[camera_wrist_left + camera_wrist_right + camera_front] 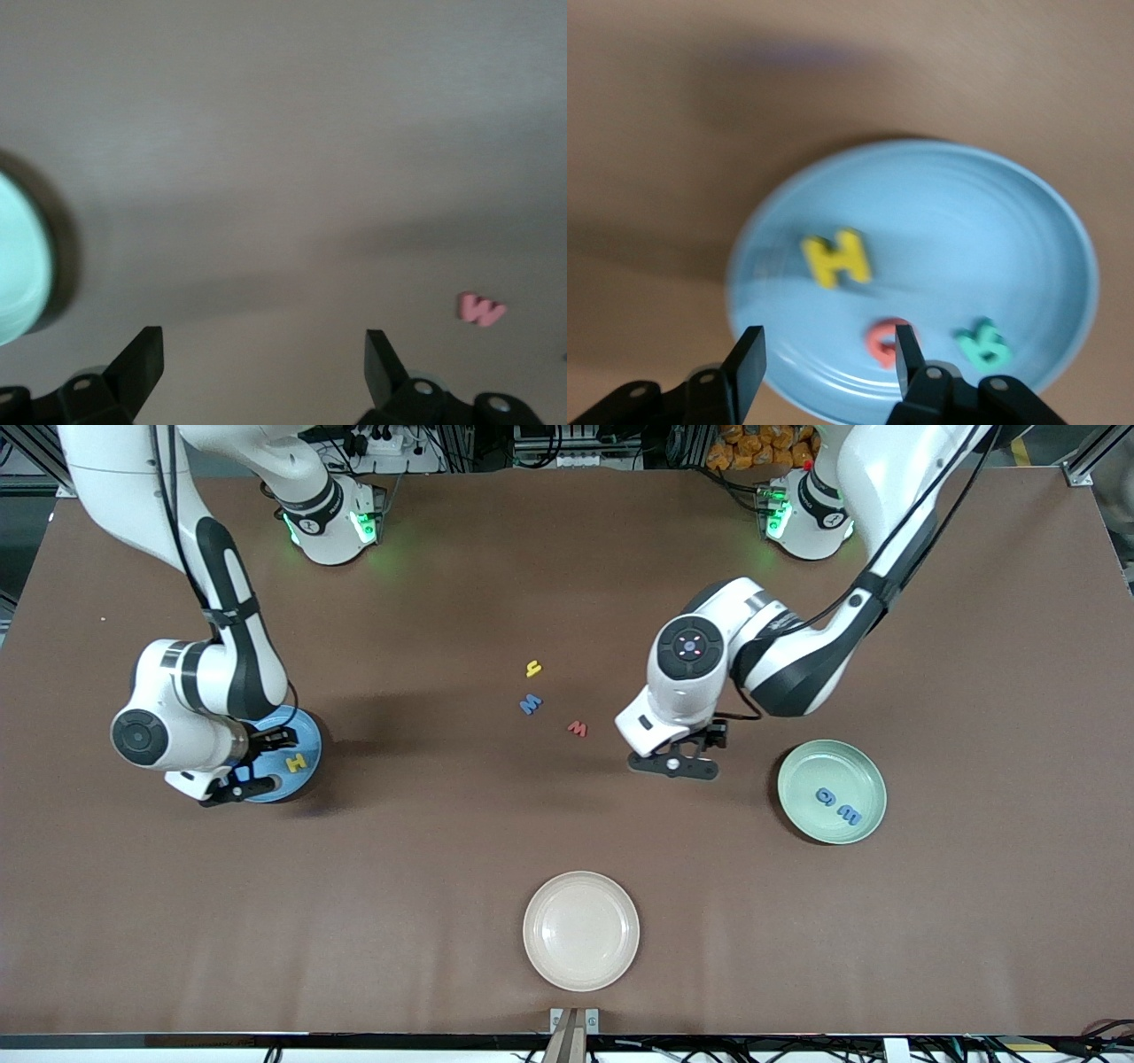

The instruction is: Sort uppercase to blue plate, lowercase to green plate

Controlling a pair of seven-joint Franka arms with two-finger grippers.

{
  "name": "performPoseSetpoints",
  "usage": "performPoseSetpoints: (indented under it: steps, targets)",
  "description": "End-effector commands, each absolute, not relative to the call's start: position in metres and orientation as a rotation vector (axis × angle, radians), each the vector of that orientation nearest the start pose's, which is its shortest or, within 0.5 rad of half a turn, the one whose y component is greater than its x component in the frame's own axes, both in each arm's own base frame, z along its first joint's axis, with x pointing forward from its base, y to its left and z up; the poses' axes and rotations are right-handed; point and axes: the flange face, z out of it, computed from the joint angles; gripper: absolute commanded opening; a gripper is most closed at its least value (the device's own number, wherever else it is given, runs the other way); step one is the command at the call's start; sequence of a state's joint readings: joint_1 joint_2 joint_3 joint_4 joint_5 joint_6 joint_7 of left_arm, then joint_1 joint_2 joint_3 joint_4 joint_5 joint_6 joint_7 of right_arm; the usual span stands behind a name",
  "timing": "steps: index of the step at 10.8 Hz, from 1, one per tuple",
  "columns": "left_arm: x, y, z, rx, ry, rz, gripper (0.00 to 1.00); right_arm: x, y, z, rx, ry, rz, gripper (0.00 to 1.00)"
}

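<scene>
While both grippers gape empty, yellow H (835, 258) lies legible on blue plate (1028, 230).

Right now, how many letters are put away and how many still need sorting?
Five are sorted: yellow H, red letter and teal letter on the blue plate, two blue letters on the green plate. Both the right gripper and left gripper are open, empty. Left: yellow h, blue letter, red w.

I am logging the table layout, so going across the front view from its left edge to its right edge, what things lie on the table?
blue plate with the yellow H → yellow h and blue W → cream plate and red w → green plate with two blue letters.
</scene>
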State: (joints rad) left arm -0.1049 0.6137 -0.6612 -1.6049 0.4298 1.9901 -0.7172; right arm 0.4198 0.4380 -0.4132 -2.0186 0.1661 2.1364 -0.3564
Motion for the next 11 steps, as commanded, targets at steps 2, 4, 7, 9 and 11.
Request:
performPoseSetpoints:
  steps: [2, 4, 7, 9, 11]
  targets:
    - [0.529, -0.431, 0.292, -3.111, -0.023, 0.103, 1.0, 0.576, 0.06, 0.274, -3.062, -0.384, 0.304, 0.67]
    - [0.515, -0.453, 0.284, -3.117, -0.279, 0.087, 1.0, 0.58, 0.084, 0.283, -3.079, -0.36, 0.246, 0.67]
    - [0.509, -0.459, 0.272, -3.033, -0.678, 0.101, 1.0, 0.575, 0.124, 0.293, -3.05, -0.451, 0.168, 0.68]
    - [0.508, -0.466, 0.27, -2.981, -0.966, 0.101, 1.0, 0.566, 0.155, 0.292, -3.021, -0.539, 0.171, 0.78]
    - [0.494, -0.487, 0.26, -2.916, -1.242, 0.132, 1.0, 0.564, 0.162, 0.292, -3.012, -0.573, 0.17, 0.92]
